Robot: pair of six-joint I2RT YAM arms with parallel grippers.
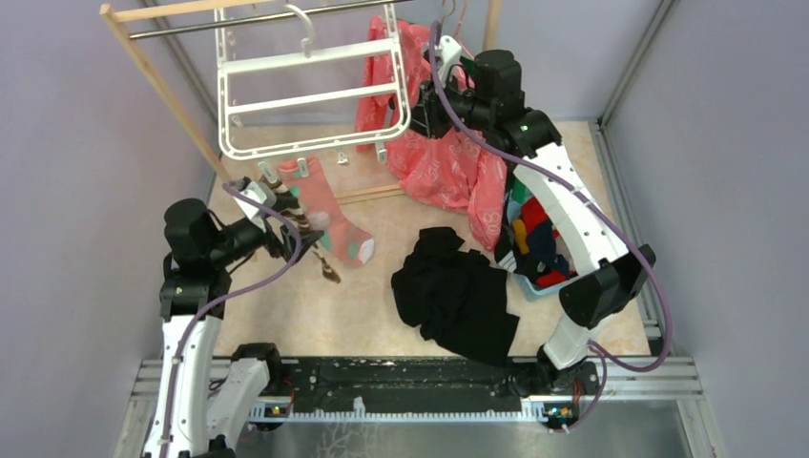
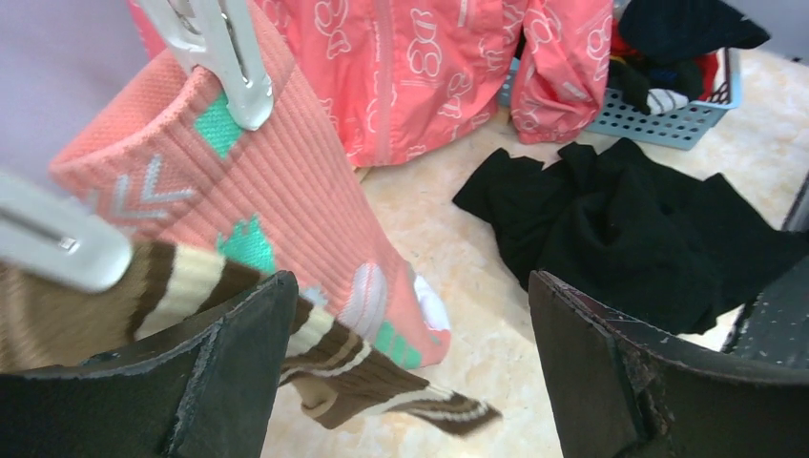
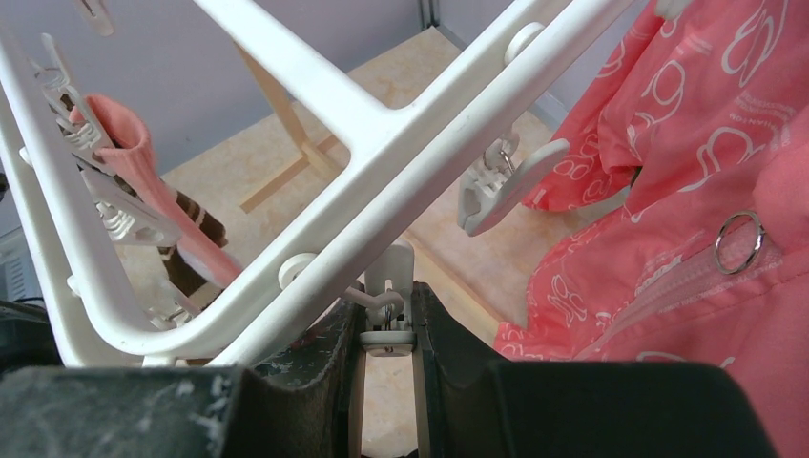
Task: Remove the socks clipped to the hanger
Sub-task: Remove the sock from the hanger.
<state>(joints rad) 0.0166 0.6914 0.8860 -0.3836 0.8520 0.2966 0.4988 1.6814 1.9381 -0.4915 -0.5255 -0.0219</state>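
1. From above, the left claw (image 1: 289, 232) is half lost among cable and cloth. The brown striped sock (image 1: 303, 239) shows only in slivers beside it. The right claw (image 1: 412, 116) merges with the pink jacket (image 1: 444, 167) behind it, so its grip cannot be read from that view. The right arm covers much of the blue basket (image 1: 534, 288) at the desk's (image 1: 286, 315) right edge. Inside the basket is a jumble of red, yellow and dark cloth, too tangled to sort out.
2. The hanger (image 1: 315, 95) hangs by its hook from a rail over the desk's far edge. The pink sock (image 1: 329, 215) and the brown striped sock dangle from its lower left corner, above the far-left part of the desk.
3. The left arm rises from the near-left corner, elbow bent, with the forearm reaching right toward the two socks. Its claw gapes wide and grips nothing. The brown striped sock runs behind one finger, and the pink sock hangs just beyond.
4. The right arm climbs along the right edge, and its wrist turns left to the hanger's lower right corner. That claw is pinched closed on a small white clip (image 3: 388, 320) dangling under the frame.
5. The left wrist view shows the sock clips (image 2: 229, 67) biting the cuffs, with both clips cut off by the picture's edge. Only the right wrist view shows the pinched clip. The black cloth heap (image 1: 458, 296) lies near the desk's middle.
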